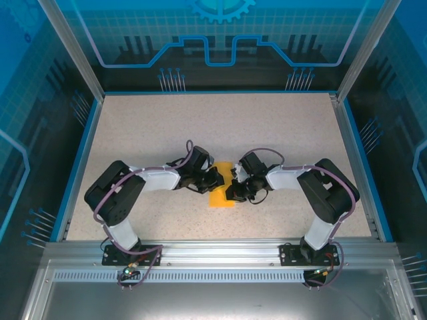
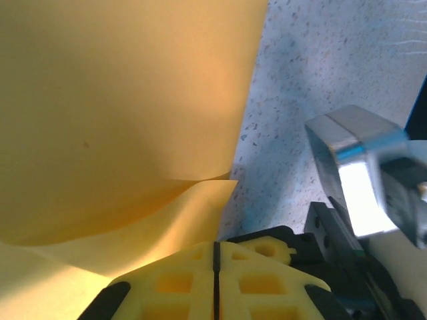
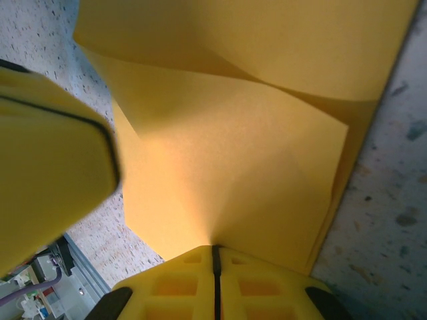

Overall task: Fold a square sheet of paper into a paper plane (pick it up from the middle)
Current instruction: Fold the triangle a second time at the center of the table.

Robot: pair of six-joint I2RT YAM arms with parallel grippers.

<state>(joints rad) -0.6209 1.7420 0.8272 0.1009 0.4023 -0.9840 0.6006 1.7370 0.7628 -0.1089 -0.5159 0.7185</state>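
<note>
The square sheet of paper (image 1: 221,197) lies at the table's middle, orange-yellow and folded to an oblong lying between both grippers. It has overlapping loose layers (image 3: 253,153) rather than the pointed form of a paper plane. My right gripper (image 3: 215,257) is shut on the sheet, and the paper puckers where it enters the seam of the jaws. From above, that right gripper (image 1: 235,189) sits at the sheet's right edge. My left gripper (image 1: 216,179) is at the left edge, jaws shut (image 2: 215,257), with a curled flap (image 2: 200,207) passing behind its tips. No paper shows in its seam.
The speckled beige table (image 1: 280,127) has a raised blue rim (image 1: 79,160) on the left, back and right. An aluminium rail (image 1: 213,252) runs along the near edge. Part of the right arm (image 2: 360,193) stands close beside my left fingers. A blurred left finger (image 3: 47,173) looms beside the sheet.
</note>
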